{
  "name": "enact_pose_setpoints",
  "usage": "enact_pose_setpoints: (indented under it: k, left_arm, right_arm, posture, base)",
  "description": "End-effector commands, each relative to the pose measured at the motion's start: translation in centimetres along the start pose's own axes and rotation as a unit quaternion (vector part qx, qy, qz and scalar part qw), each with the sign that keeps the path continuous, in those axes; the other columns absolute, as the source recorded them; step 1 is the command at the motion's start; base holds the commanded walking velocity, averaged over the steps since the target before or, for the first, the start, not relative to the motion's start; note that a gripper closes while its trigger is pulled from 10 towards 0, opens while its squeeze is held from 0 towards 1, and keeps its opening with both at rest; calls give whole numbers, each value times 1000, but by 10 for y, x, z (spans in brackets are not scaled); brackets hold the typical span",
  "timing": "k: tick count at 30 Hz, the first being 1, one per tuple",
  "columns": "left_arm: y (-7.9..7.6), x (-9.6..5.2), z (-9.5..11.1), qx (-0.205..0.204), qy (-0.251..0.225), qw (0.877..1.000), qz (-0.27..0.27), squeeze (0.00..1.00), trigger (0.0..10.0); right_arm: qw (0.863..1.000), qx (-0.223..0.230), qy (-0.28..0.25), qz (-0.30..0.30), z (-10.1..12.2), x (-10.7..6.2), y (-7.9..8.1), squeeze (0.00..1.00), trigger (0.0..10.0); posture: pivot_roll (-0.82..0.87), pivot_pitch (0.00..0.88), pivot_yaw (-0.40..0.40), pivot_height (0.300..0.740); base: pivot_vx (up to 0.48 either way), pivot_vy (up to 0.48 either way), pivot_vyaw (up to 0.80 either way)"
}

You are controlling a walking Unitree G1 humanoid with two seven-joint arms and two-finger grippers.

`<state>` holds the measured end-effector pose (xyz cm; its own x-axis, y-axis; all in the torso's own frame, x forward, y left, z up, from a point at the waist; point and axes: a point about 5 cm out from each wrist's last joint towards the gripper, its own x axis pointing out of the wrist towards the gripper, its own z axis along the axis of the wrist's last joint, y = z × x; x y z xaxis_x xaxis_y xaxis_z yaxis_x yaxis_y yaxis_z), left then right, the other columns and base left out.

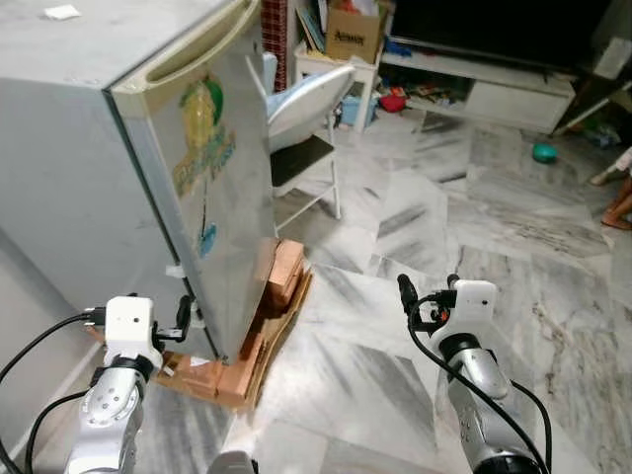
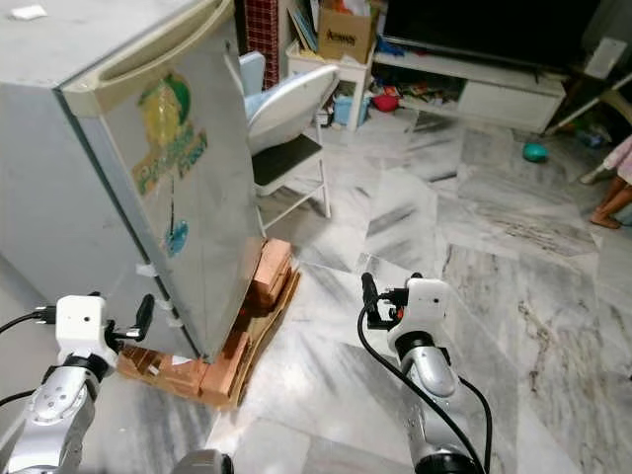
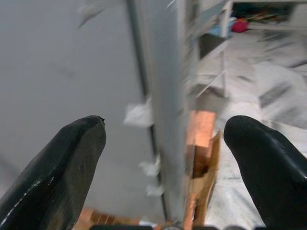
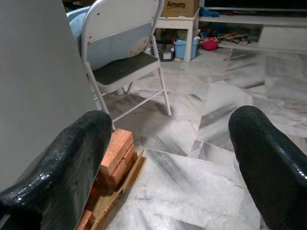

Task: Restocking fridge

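Both claws, left claw (image 1: 184, 318) and right claw (image 1: 404, 293), gape empty beside the closed fridge (image 1: 148, 178).

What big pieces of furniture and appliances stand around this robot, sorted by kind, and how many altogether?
Small grey fridge with yellow-green door sticker, raised on red bricks: 1
White metal folding chair with dark seat: 1
Low white TV cabinet: 1
Small white side table carrying a cardboard box: 1
Total: 4
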<state>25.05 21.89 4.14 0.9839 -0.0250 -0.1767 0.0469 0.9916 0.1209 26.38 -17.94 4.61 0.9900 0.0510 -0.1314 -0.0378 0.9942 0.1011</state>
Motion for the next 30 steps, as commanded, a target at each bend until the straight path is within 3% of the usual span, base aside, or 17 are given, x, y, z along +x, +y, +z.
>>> enact_pose_setpoints:
  k: [1,11,18,21,30]
  left_arm:
    - [-3,8,2,9,1,1000,-16,0,10000]
    - [10,22,12,23,-8,1000,-2,0,10000]
    - [12,45,16,16,2,1000,22,0,10000]
    - [9,52,20,46,1,999,3,0,10000]
    - [24,69,35,53,6,998,39,0,10000]
  right_arm:
    - [1000,-4,-1,-7,2,0,-4,0,10000]
    - [1000,-17,-17,-3,11,-5,-5,0,10000]
    - [1000,-11,-8,-11,13,-11,-11,0,10000]
    - [1000,-18,-9,-8,17,-9,-12,0,10000]
    - [999,-32,-6,-14,22,-14,-19,0,10000]
  posture:
    - [26,7,-50,740]
    - [-3,32,-54,740]
    - [-30,63,-79,740]
    - [-43,61,-79,740]
    - [-75,73,-70,740]
  base:
    - [0,0,0]
    - [0,0,0]
    - [0,0,0]
    - [0,0,0]
    - [0,0,0]
